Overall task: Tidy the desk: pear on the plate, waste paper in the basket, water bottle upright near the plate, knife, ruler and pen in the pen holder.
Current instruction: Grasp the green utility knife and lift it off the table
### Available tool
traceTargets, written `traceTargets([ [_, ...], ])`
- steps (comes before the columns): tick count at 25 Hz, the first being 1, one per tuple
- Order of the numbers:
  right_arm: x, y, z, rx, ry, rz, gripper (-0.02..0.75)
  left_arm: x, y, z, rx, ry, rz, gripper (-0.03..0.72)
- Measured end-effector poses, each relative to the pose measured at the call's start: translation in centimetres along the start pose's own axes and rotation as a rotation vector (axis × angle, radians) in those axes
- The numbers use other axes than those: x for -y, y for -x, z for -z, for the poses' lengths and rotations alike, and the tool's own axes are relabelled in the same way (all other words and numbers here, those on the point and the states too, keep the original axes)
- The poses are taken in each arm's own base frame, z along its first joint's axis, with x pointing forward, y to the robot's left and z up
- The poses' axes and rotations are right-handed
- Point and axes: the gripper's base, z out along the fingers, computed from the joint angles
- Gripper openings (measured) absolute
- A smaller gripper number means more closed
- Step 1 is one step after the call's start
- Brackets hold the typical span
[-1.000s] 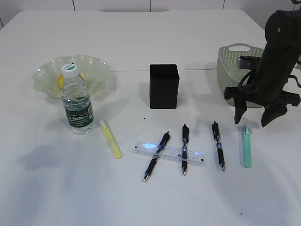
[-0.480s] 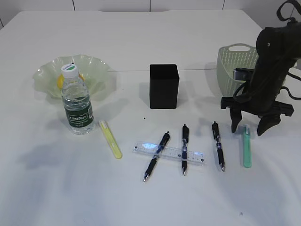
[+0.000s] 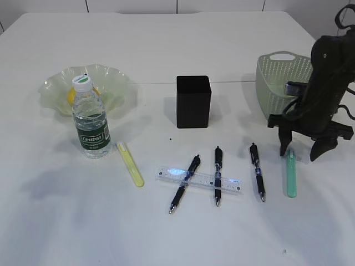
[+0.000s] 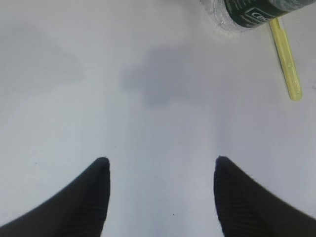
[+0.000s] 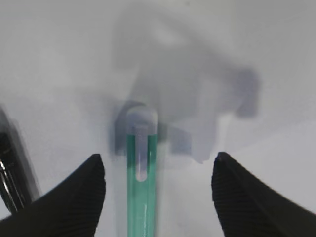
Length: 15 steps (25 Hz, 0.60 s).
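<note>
My right gripper (image 3: 300, 157) stands open, its fingers astride the far end of a green knife (image 3: 290, 176) lying on the desk (image 3: 166, 233). In the right wrist view the knife (image 5: 141, 187) runs between the open jaws, untouched. A yellow knife (image 3: 130, 164) lies beside the upright water bottle (image 3: 91, 119). Behind the bottle the pear (image 3: 70, 96) sits on the plate (image 3: 55, 86). The ruler (image 3: 199, 179) lies under two pens (image 3: 186, 183) (image 3: 217, 174); a third pen (image 3: 257, 172) lies apart. My left gripper (image 4: 159, 160) hangs open over bare desk. The waste paper is out of view.
The black pen holder (image 3: 193, 101) stands mid-table. The basket (image 3: 280, 77) is right behind my right arm. The left wrist view shows the bottle's base (image 4: 247, 12) and the yellow knife (image 4: 285, 59) at its top right.
My right gripper has come down and forward onto the far end of the green knife, still open. Nothing on the desk has moved.
</note>
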Motion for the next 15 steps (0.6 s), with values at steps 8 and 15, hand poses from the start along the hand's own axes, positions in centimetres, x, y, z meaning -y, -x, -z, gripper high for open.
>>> traceTargets([
  [8,-0.02,0.04,-0.40,-0.008,-0.003,0.000,0.501,0.00,0.02,0.00,0.002,0.000,0.000,0.467],
  [15,-0.01,0.01,-0.91,-0.022,-0.008,0.002,0.501,0.00,0.00,0.00,0.000,0.000,0.000,0.467],
])
